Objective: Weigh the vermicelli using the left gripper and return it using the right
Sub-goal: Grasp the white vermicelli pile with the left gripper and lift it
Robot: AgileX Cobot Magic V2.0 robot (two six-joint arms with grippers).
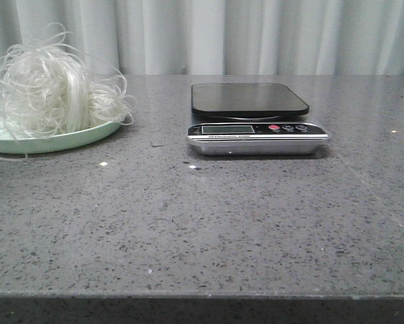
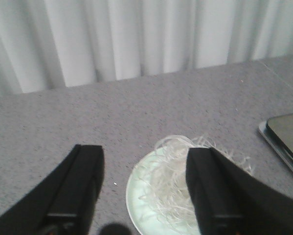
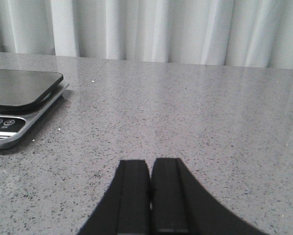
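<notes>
I see the vermicelli (image 1: 53, 84) heaped on a pale green plate (image 1: 87, 137) at the surface's (image 1: 202, 223) left, well apart from the scale (image 1: 255, 121). My left end effector (image 2: 145, 196) hangs spread wide above it; my right end effector (image 3: 150, 196) is closed, holding nothing.

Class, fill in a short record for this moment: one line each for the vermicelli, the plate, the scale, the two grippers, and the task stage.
vermicelli: fluffy white ball piled on the plate, loose strands hanging over its rim
plate: pale green, far left of the table
scale: black platform bare, silver front panel facing the camera
left gripper: jaws wide apart, above the plate, holding nothing
right gripper: jaws closed together, empty, to the right of the scale
task stage: weighing not yet begun
</notes>
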